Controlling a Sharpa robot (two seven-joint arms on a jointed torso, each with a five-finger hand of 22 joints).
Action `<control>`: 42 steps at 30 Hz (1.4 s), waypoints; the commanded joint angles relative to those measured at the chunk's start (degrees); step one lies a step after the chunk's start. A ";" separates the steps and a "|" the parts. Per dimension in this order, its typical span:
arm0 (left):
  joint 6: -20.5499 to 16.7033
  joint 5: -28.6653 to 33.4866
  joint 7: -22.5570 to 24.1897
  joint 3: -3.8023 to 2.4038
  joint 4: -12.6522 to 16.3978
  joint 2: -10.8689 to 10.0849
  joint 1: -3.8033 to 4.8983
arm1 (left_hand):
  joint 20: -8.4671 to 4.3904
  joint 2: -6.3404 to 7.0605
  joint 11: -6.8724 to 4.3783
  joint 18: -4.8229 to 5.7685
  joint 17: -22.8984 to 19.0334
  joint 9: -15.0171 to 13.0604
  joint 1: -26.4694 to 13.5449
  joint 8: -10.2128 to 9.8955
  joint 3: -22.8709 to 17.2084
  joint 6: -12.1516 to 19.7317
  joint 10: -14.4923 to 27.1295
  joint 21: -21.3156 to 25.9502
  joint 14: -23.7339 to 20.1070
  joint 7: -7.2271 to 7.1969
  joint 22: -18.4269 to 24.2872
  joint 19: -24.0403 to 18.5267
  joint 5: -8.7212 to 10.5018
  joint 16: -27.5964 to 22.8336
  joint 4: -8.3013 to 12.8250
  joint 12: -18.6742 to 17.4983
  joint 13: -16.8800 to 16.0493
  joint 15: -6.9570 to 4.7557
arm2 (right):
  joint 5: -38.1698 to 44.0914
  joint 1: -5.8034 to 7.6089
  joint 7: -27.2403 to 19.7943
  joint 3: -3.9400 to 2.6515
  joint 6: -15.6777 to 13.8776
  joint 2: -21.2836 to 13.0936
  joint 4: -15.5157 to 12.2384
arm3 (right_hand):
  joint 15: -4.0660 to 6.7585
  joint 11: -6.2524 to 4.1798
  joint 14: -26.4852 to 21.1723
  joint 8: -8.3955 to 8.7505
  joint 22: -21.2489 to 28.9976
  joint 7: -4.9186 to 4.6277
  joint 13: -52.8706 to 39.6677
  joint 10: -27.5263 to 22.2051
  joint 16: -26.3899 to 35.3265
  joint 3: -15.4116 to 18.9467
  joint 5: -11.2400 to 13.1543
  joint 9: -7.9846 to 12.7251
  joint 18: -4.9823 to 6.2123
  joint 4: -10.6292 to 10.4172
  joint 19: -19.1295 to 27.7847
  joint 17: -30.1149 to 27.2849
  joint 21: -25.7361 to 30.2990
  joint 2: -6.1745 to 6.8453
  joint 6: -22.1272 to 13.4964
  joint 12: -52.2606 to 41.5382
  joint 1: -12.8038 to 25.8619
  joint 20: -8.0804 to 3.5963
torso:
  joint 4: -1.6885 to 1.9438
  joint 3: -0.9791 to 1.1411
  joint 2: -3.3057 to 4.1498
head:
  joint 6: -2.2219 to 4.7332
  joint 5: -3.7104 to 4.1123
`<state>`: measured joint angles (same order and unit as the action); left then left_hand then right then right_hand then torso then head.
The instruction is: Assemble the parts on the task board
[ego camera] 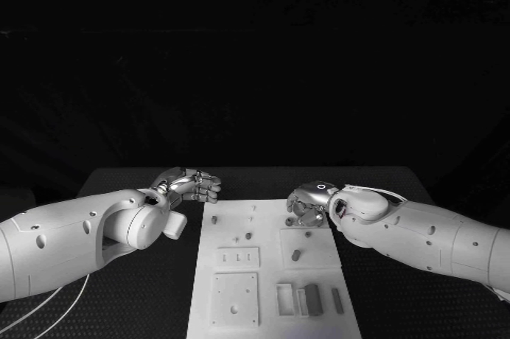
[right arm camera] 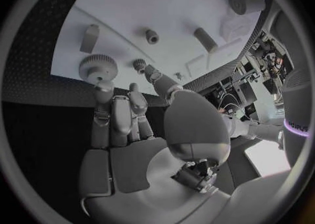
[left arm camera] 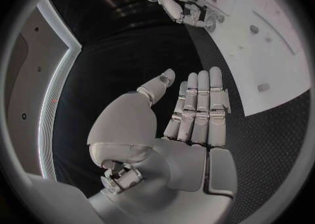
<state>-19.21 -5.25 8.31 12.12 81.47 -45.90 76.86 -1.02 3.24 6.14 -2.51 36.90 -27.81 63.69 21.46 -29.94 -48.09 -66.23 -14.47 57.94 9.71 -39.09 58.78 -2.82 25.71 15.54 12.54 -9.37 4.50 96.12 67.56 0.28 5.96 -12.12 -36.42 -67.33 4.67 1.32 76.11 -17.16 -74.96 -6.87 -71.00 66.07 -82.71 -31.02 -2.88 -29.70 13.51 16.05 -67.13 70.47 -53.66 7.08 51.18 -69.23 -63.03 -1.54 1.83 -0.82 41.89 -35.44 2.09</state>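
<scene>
Black table (ego camera: 127, 280): bears task board, both arms reach in over it.

Task board (ego camera: 271, 309): white plate, centre of table, long side running away from robot. Raised blocks and slotted plates on the near half, pegs and holes on the far half.

L arm, hand (ego camera: 187, 184): off the board, just beside its far left corner, above the table. Left wrist view: palm flat, fingers (left arm camera: 197, 103) straight and side by side, thumb out to one side, nothing held.

R arm, hand (ego camera: 308, 205): over the board's far right part, fingers bent down toward it. Right wrist view: fingertips by a gear (right arm camera: 98, 67) standing on the board; whether they touch or hold it, can't tell.

Other parts: small gear (right arm camera: 139, 64), pegs (right arm camera: 205, 39), roller (right arm camera: 246, 2), all on the board.

Writing: "sharpa" on the robot's arm.
</scene>
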 commanded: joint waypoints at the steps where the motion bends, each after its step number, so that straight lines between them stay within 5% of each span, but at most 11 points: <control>1: 0.57 -0.32 0.55 -0.07 0.18 0.17 0.09 | -0.18 0.41 0.24 -0.96 0.08 0.09 -0.34 -0.37 -0.08 0.03 0.12 -0.25 0.38 0.37 -0.08 0.20 -0.13 -0.26 0.21 -0.25 -0.10 0.00 | 1.67 -0.51 0.20 0.09 1.02 0.37 0.80 | 0.04 -0.05 0.43 -0.19 -1.39 -0.77 -0.27 0.69 -0.37 -0.31 -0.01 -0.11 1.49 -0.05 0.56 0.13 -0.45 -0.33 1.34 -0.48 0.62 -0.59 | 0.11 -0.03 0.33 | -0.16 -0.07; 18: 0.64 -0.32 0.42 -0.10 0.42 -0.13 0.21 | -0.18 0.41 0.28 -0.95 0.26 0.15 -0.48 -0.49 -0.09 0.05 0.15 -0.25 0.43 0.41 -0.18 0.18 -0.12 -0.39 0.15 -0.42 -0.14 0.00 | 1.76 -0.67 0.02 0.09 1.81 0.98 1.67 | 0.25 -0.28 0.58 -0.13 -1.30 -0.52 -0.55 1.34 -0.88 -0.68 -0.01 -0.26 1.49 -0.18 0.96 0.03 -1.40 -3.08 2.16 -0.69 1.51 -0.80 | 0.32 -0.10 0.94 | -0.38 -0.12; 42: 1.03 -0.42 0.20 -0.12 0.65 -0.19 0.34 | -0.20 0.46 0.32 -0.95 0.50 0.21 -0.61 -0.65 -0.08 0.09 0.17 -0.24 0.47 0.45 -0.33 0.13 -0.12 -0.58 0.13 -0.63 -0.21 -0.01 | 2.30 -0.72 0.12 0.10 2.80 1.92 2.68 | 0.29 -0.32 0.66 -0.04 -1.29 -0.48 -0.78 1.70 -1.08 -0.60 0.00 -0.28 1.49 -0.05 1.11 0.09 -1.69 -3.31 2.35 -0.89 1.87 -0.82 | 0.31 -0.11 0.93 | -1.00 -0.20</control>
<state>-19.13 -5.36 8.19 12.06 81.96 -46.16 77.10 -1.01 3.47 6.14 -2.92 37.31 -27.69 63.47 21.02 -29.94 -48.09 -66.23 -14.47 57.93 9.71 -39.35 58.78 -2.82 25.46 15.54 12.11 -9.52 4.50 97.56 66.92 0.40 6.03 -10.61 -34.61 -64.62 4.77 0.81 76.38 -17.17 -74.96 -6.62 -71.71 67.38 -83.54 -31.48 -2.88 -29.90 13.50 15.89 -67.13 70.55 -55.14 4.07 52.21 -69.82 -61.40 -1.53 2.14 -0.93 42.81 -36.39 1.84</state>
